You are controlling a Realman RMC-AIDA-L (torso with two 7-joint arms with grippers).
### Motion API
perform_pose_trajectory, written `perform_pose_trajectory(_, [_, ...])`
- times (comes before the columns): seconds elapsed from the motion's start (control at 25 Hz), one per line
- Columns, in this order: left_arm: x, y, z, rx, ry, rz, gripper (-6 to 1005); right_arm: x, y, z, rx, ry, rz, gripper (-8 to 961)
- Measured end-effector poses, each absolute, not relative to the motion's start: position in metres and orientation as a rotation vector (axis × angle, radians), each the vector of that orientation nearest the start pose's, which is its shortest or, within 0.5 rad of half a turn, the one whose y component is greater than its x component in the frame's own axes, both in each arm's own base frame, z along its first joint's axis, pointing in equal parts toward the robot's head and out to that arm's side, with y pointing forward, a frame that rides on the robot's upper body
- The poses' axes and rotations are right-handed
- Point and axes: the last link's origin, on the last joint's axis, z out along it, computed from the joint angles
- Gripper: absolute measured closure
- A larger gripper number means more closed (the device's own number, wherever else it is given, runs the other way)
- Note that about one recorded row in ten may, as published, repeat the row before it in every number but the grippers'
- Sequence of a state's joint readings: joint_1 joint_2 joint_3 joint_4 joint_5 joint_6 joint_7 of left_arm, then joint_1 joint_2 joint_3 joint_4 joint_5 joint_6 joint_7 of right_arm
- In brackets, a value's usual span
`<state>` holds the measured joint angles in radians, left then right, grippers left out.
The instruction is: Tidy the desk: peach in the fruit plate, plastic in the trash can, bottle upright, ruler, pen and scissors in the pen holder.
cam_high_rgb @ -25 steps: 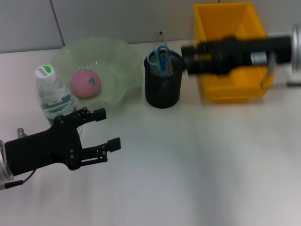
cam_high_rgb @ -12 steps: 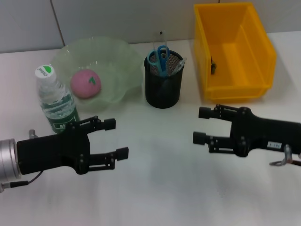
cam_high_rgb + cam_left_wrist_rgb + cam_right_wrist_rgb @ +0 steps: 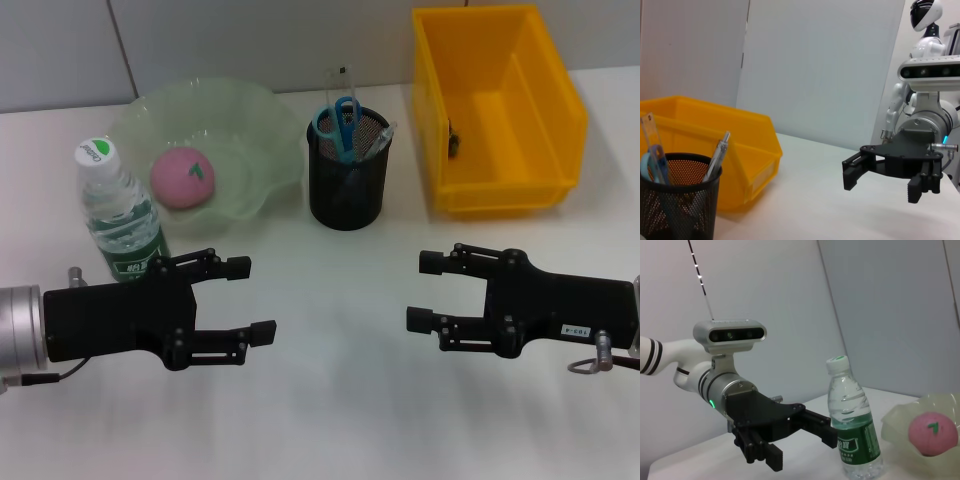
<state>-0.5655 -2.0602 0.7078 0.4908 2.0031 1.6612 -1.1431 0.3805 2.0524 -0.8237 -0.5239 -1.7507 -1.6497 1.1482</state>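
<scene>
Tidy looks complete: peach [image 3: 182, 177] in fruit plate [image 3: 250, 125], water bottle [image 3: 117, 214] upright, scissors [image 3: 340, 124] in pen holder [image 3: 346, 185], so left pincer [image 3: 243, 299] and right pincer [image 3: 431, 291] hover open, empty, above the tabletop [image 3: 330, 400].

Along the back of the counter [image 3: 330, 400] stand, from left to right, the fruit plate [image 3: 250, 150], the pen holder [image 3: 346, 190] and the trash can [image 3: 530, 180]. The peach [image 3: 182, 177] lies in the plate. The bottle [image 3: 116, 212] stands upright just left of and before the plate. The scissors [image 3: 338, 122], ruler [image 3: 334, 82] and pen [image 3: 380, 138] stand in the holder.
</scene>
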Motion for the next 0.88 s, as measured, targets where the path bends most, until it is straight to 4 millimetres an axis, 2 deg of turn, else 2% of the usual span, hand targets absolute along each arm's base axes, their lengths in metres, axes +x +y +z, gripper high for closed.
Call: perform_pose_trajectory(0.88, [-0.2532, 0.3095, -0.0230, -2.886, -0.380, -0.794, 138, 0.2801, 0.2833, -0.0094, -2.678, 0.512, 0.933, 168])
